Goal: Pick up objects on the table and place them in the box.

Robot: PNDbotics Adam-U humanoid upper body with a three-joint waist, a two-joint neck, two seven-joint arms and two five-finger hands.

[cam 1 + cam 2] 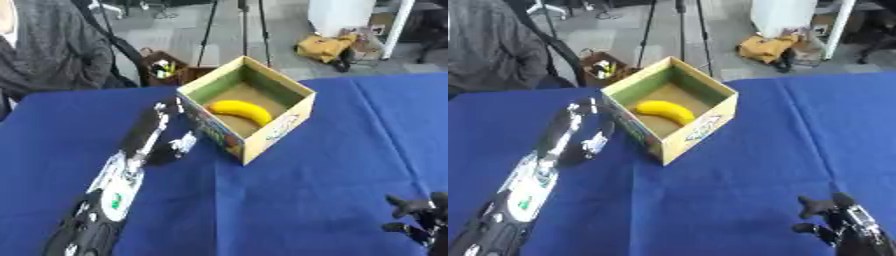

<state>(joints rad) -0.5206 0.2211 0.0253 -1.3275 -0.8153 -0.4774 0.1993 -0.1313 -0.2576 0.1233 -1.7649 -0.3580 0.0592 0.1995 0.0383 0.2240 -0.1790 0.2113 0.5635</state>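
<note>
Box (262,131) is the landmark: open cardboard carton, printed outer walls, greenish inner walls, brown floor, sitting corner-on toward the robot on the blue-clothed bench (315,190). Banana (242,111) lies flat inside the box on its floor, near the middle, curved, plain yellow, no visible bruising. It looks set down there, not held by anything.

Left hand (157,131) is just left of the box, beside the near-left wall, low over the cloth, arm running back toward the lower-left corner. Fingers look extended and relaxed, holding nothing; the tips point up toward the box's left corner. Whether they touch the wall, cannot tell. Judged: the hand sits here because it is the arm nearest the box opening, so it is probably the one doing the placing.

Right hand (837,225) is well apart from the box, down at the lower-right corner, idle, fingers pointing left and loosely spread, nothing in them.

No other loose object shows on the cloth around the box, so by these views the placing looks mostly or fully done.
</note>
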